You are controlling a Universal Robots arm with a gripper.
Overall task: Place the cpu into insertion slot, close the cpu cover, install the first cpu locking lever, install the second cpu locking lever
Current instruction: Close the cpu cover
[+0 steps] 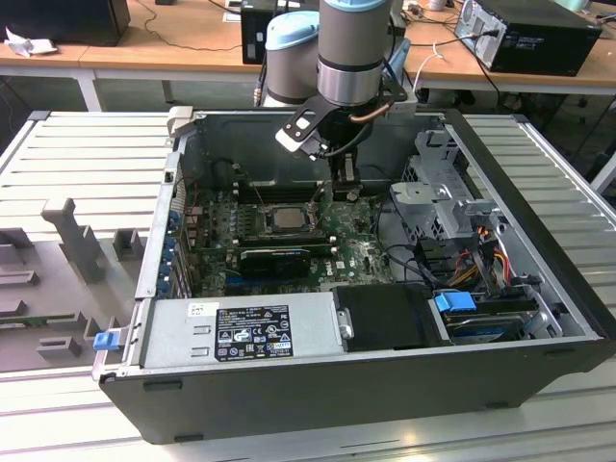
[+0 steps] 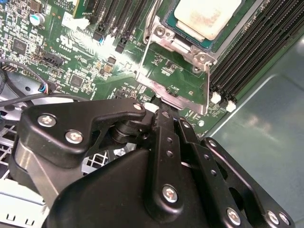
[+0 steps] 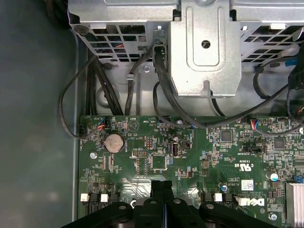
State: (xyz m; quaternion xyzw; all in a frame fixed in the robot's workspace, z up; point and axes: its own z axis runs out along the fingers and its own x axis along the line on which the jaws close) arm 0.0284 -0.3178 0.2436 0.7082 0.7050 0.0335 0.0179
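The cpu (image 1: 286, 218) lies flat in the insertion slot (image 1: 260, 220) on the green board, its pale metal face (image 2: 206, 16) up inside the slot frame (image 2: 172, 27). The cpu cover (image 2: 207, 80) is swung open and stands tilted up from the slot's edge, with the board showing through its cut-out. My gripper (image 1: 345, 191) hangs inside the case on the exterior view's right of the slot. Its black fingers are shut together in both wrist views, the gripper (image 2: 159, 105) right at the cover's free edge, the gripper (image 3: 161, 184) just above the board. A thin metal lever (image 2: 151, 21) stands beside the slot.
Long black memory slots (image 2: 251, 52) run beside the socket. A metal drive cage (image 1: 443, 202) with black cables (image 3: 161, 90) sits close on the exterior view's right of the gripper. A black card (image 1: 274, 258) and the power supply (image 1: 241, 332) lie nearer the front. Case walls (image 1: 539, 221) enclose everything.
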